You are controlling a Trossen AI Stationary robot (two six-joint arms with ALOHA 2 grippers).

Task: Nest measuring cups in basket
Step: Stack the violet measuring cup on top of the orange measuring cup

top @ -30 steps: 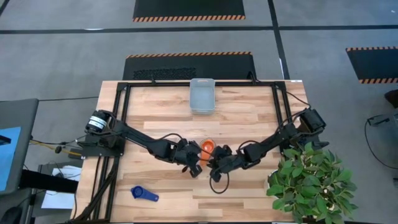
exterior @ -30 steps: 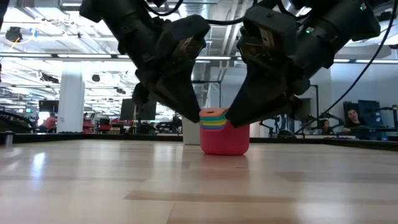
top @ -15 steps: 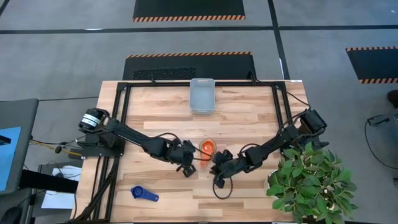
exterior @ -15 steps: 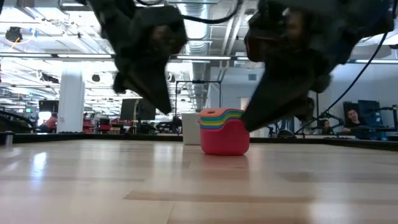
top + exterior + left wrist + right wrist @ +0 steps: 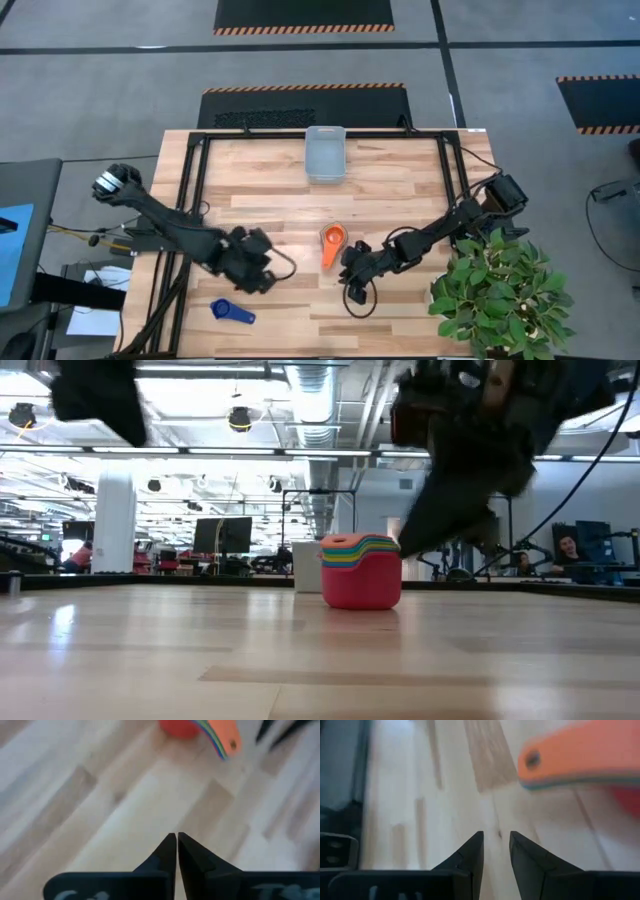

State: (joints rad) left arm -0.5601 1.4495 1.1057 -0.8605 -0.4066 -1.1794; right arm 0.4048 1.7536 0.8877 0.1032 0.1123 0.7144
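Note:
A nested stack of measuring cups stands on its red bottom cup, orange cup on top, with the handles fanned toward the near edge. In the wrist views it shows as the stack and its orange handle. One dark blue cup lies apart near the near-left corner. The pale basket sits at the far edge. My left gripper is shut, left of the stack and well clear of it. My right gripper is slightly open, just right of the handles, holding nothing.
A potted plant fills the table's near-right corner beside the right arm. A black frame edges the table's far part. Bare wood lies between the stack and the basket.
My left gripper has swung away from the stack, toward the table's left and near edge, and has risen to the top left of the low view. My right gripper has drawn back a little from the stack's handles. The stack has stayed in place.

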